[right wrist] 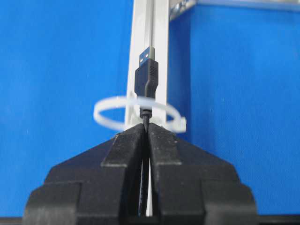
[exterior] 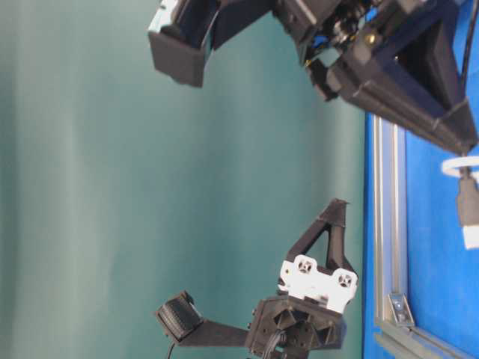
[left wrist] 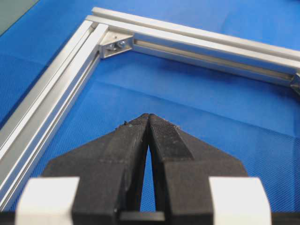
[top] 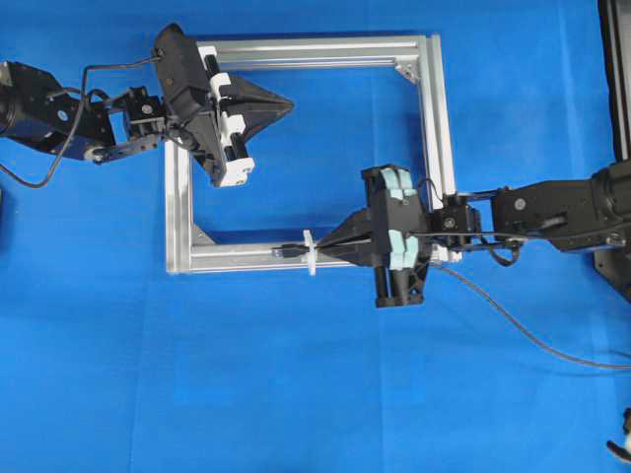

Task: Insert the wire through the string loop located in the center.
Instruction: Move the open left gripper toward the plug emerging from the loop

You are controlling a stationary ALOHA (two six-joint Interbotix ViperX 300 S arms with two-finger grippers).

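The right gripper [right wrist: 146, 127] has its fingers clamped tight on the wire [right wrist: 146, 117] just behind the plug, and that plug already pokes through the string loop [right wrist: 110, 108] standing across the near bar of the aluminium frame [top: 434, 118]. The left gripper [left wrist: 148, 117] hangs over the blue mat [top: 296, 394] inside the frame's far corner, fingers pressed together with nothing between them.
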